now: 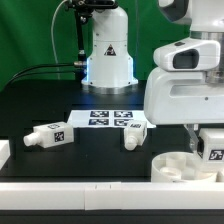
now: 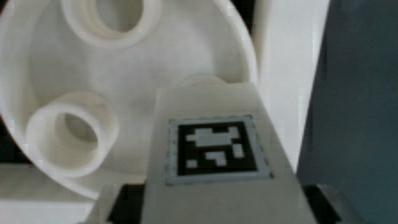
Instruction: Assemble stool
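Observation:
My gripper is shut on a white stool leg with a black-and-white tag. It holds the leg upright in a socket of the round white seat disc at the exterior view's front right. In the wrist view the leg fills the space between my dark fingers, with the gripper closed on its sides. The seat disc lies beyond it and shows two round sockets. The leg's tip is hidden. Two more legs lie on the table, one at the left and one in the middle.
The marker board lies flat behind the middle leg. The robot's white base stands at the back. A white block sits at the left edge. A white rail runs along the front of the black table.

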